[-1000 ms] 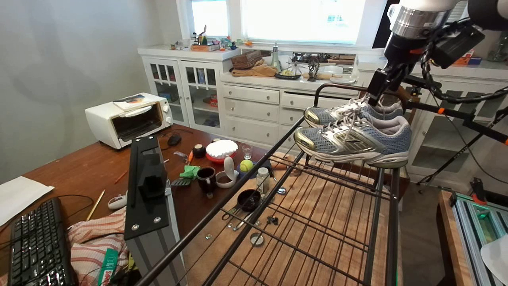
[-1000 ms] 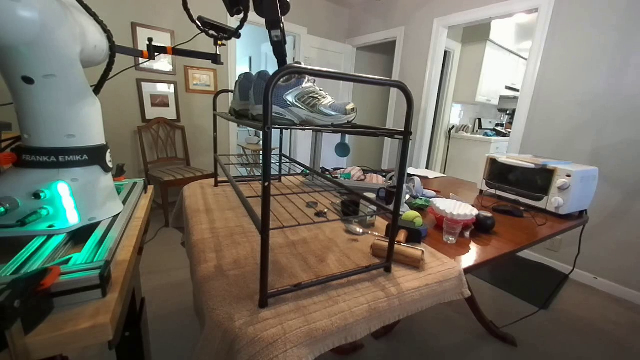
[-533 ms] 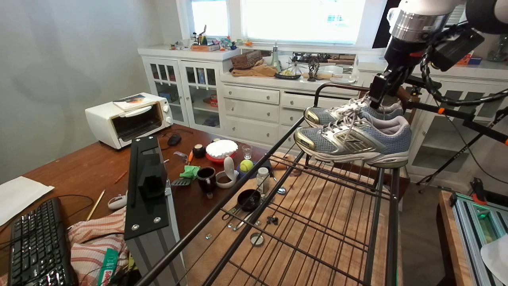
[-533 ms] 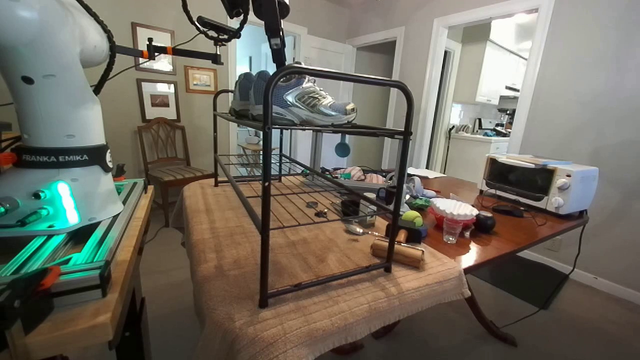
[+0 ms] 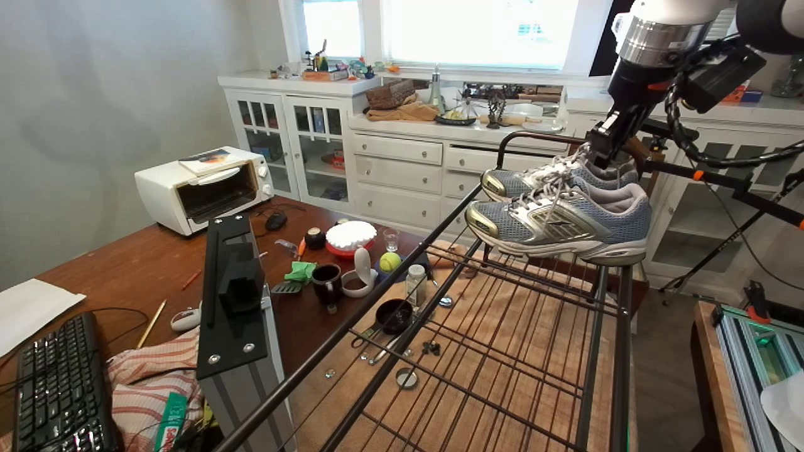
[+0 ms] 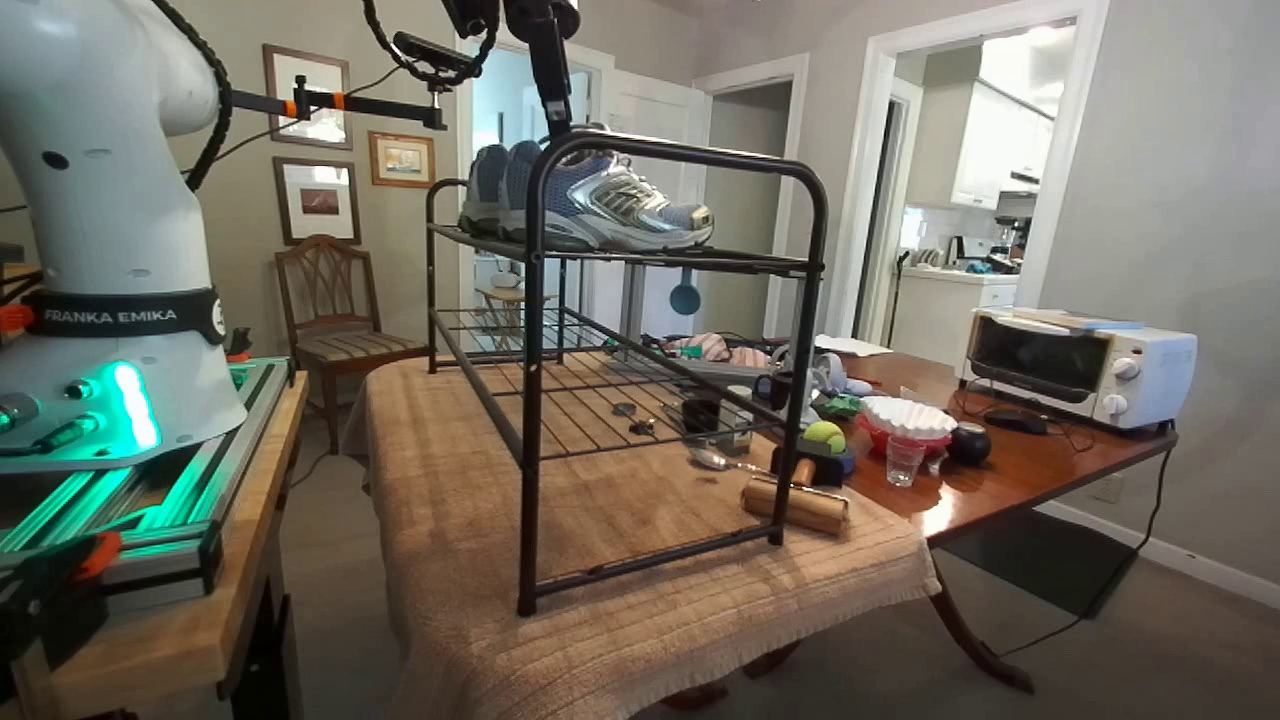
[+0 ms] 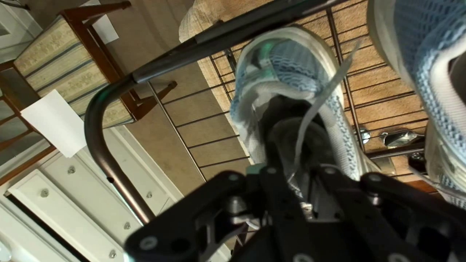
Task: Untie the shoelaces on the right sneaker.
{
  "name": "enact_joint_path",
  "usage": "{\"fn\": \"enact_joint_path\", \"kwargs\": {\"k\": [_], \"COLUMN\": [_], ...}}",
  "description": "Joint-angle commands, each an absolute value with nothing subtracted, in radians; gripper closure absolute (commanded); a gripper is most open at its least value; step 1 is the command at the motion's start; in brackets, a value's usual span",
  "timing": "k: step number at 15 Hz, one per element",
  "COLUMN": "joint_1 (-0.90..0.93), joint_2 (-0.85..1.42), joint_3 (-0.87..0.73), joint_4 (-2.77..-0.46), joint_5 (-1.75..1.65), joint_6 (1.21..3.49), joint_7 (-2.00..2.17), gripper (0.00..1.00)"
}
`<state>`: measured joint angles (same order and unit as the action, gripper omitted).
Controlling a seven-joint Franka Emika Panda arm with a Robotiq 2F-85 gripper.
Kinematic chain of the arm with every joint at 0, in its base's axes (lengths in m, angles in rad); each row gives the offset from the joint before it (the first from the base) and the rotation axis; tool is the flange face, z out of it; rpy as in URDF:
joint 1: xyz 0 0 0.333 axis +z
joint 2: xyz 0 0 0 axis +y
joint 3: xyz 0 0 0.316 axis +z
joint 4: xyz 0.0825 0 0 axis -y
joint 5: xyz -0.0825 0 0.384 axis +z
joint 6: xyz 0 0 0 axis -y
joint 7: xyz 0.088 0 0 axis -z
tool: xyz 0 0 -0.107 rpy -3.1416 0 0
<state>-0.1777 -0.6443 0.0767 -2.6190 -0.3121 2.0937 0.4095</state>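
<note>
Two grey-blue and silver running shoes stand side by side on top of a dark wire rack. The right sneaker is the one beneath my gripper; its heel and dark opening fill the middle of the wrist view. Its left mate sits alongside. A pale shoelace from the right sneaker arches over the opening, with one end sticking up, and runs down into the space between the jaws. Those jaws stand close together. Dark, blurred fingertips hide whether they meet or pinch the lace.
The rack's raised end rail curves just beside the right sneaker and gripper. A black bar with orange bands reaches in behind the arm. Below, the table carries a towel, a tennis ball, cups and a toaster oven.
My gripper has come down slightly toward the right sneaker's opening, and its jaws have drawn closer together. Shoes and rack have stayed in place.
</note>
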Motion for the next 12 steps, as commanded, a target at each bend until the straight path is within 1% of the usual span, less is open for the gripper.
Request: {"fn": "enact_joint_path", "kwargs": {"k": [1, 4, 12], "joint_1": [-0.181, -0.168, -0.001], "joint_2": [-0.643, -0.646, -0.653], "joint_3": [0.075, 0.078, 0.074], "joint_4": [-2.622, -2.602, -2.535], "joint_5": [-0.310, -0.290, -0.148], "joint_6": [2.116, 2.124, 2.167], "joint_7": [0.410, 0.411, 0.225], "gripper": [1.00, 0.99, 0.99]}}
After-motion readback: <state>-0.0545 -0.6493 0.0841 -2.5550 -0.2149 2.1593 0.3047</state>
